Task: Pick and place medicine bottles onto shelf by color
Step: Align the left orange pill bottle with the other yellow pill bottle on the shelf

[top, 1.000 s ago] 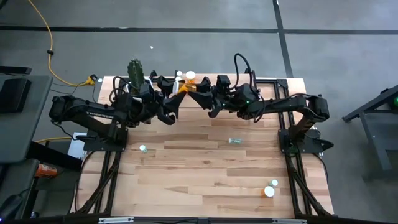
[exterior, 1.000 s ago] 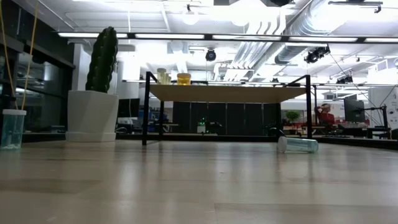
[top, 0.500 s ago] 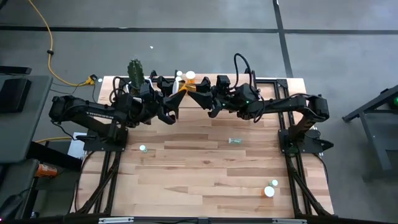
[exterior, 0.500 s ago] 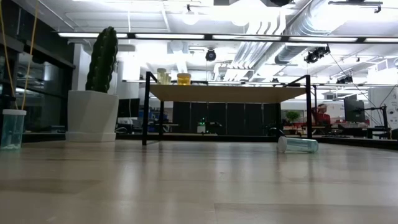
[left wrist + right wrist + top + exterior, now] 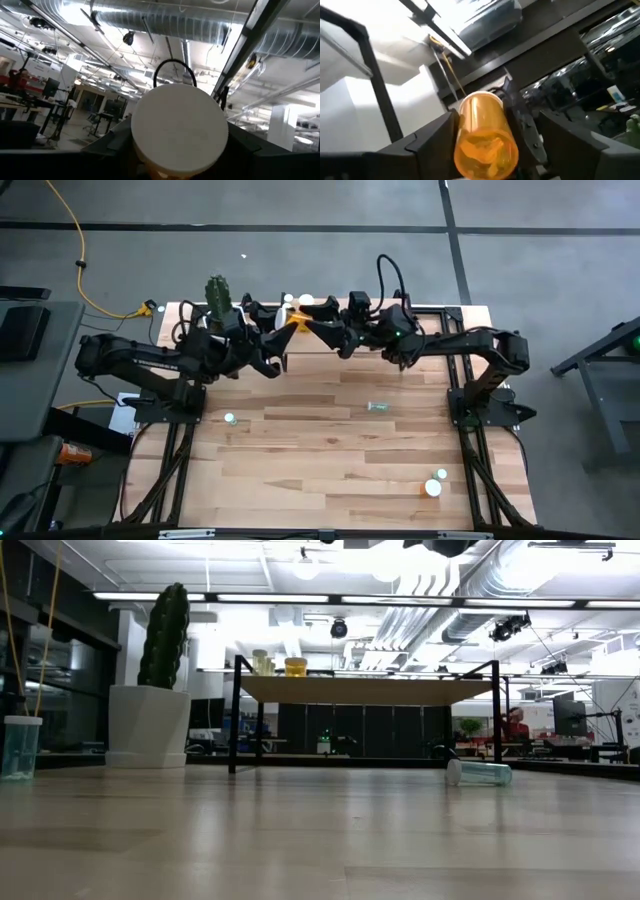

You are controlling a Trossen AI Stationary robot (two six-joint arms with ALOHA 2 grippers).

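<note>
Two dark arms reach inward and meet above the small light-wood shelf (image 5: 400,312) on black metal legs at the table's far edge: the left gripper (image 5: 290,330) clasps a translucent orange cylindrical bottle (image 5: 482,137) by its white round cap (image 5: 179,130), while the right gripper (image 5: 318,327) stands open around its base. Three capped bottles (image 5: 280,664) stand on the shelf. Four more rest on the tabletop: one upright at the left (image 5: 230,418), one pale green lying sideways (image 5: 377,406), and two near the front right corner (image 5: 436,483).

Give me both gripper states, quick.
Left gripper: closed on the orange bottle.
Right gripper: open, by the same bottle's other end, holding nothing.
</note>
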